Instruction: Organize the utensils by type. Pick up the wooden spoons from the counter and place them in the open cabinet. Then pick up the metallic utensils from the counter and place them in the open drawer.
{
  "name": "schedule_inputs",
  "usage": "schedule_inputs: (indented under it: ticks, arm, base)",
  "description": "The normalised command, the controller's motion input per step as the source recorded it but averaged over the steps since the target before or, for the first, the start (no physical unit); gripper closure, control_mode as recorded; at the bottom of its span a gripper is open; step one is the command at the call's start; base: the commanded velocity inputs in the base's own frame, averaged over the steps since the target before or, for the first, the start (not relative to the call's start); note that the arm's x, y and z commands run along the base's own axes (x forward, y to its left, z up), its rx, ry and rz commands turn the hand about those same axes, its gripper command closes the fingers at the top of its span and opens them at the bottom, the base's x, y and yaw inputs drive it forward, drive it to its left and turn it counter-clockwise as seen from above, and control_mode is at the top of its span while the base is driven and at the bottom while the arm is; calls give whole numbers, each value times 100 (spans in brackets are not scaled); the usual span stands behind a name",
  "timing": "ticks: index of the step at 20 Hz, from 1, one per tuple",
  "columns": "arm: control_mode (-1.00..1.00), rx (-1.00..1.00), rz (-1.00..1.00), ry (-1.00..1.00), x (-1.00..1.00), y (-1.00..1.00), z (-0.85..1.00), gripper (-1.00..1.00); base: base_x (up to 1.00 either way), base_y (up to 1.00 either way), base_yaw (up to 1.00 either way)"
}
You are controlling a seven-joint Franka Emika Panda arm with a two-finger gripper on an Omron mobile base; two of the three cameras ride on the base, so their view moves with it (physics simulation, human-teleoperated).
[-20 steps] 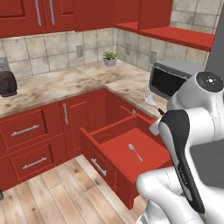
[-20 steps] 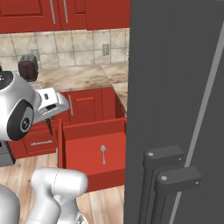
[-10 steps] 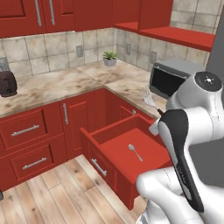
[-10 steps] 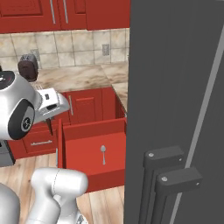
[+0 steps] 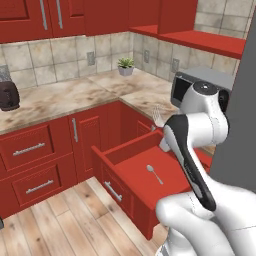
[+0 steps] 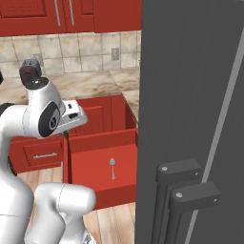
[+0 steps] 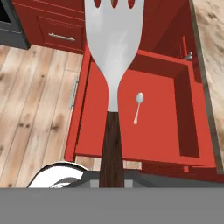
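A fork (image 7: 114, 57) is held by its dark brown-black handle in the tool (image 7: 112, 175), whose jaws are closed narrowly on it. The head is broad, flat and silver, with slots between the tines at the top edge of the hand view; it narrows to a slim neck where the handle begins. The fork is seen above the open drawer (image 7: 162, 144), a deep red box with a plain red inside. A small all-silver spoon (image 7: 138, 106) lies on the drawer floor. In the left base view, the tines (image 5: 158, 116) are seen beside the arm, near the beige counter (image 5: 75, 95).
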Motion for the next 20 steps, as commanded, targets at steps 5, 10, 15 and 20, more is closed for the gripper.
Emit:
schedule_inputs:
  ticks: [5,10,15,20]
  arm:
    - [-100,0,0,8,67,-2,-76,100]
    - [-100,0,1,12,63,-12,-83,100]
    - [-100,0,0,15,73,-29,-81,100]
    - [-100,0,0,17,77,-26,-81,100]
  base:
    - [0,0,0]
    - [0,0,0]
    - [0,0,0]
    - [0,0,0]
